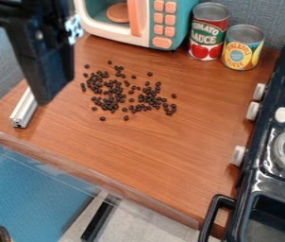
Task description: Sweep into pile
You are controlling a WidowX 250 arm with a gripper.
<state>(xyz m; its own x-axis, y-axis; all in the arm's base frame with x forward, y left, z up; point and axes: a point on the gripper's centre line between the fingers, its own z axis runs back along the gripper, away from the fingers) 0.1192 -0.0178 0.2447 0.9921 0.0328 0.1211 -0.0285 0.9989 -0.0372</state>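
"Beans (112,98): how will they handle?"

"Light and hard, I'd guess, apt to skitter. I'd nudge the outer strays inward, low, rather than pinch."

"Looks?"

"Small, dark, loosely strewn on the bench (138,149), near the microwave (183,21)."

"Jaws?"

"Upper left; wide or narrow, I can't tell."

Open counter (198,130) between beans (111,92) and stove (264,174)

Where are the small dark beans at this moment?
In the camera view, the beans lie scattered on the wooden counter, upper left of centre, in front of the toy microwave.
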